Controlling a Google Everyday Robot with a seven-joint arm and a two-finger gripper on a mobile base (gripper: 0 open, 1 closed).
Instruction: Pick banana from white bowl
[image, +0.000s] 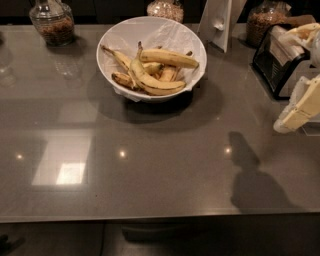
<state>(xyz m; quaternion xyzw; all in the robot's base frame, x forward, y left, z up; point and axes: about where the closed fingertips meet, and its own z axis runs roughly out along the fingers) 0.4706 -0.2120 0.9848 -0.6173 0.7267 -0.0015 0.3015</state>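
Observation:
The white bowl (125, 36) with a crinkled white lining stands at the back middle of the grey table. The banana (167, 58) is long, nearly straight and yellow, and lies across the top of the pile in the bowl. Below it lie a strongly curved banana with an upright stem (150, 84) and smaller brown-blotched bananas (120, 79). My gripper (299, 109) is cream-coloured and enters at the right edge of the camera view. It hangs over the table well to the right of the bowl and lower in the view, touching nothing.
Glass jars stand at the back left (51, 21), back middle (166, 7) and back right (267, 19). A white upright stand (217, 20) is behind the bowl. A black rack (277, 57) holding items sits at the right, close to my gripper.

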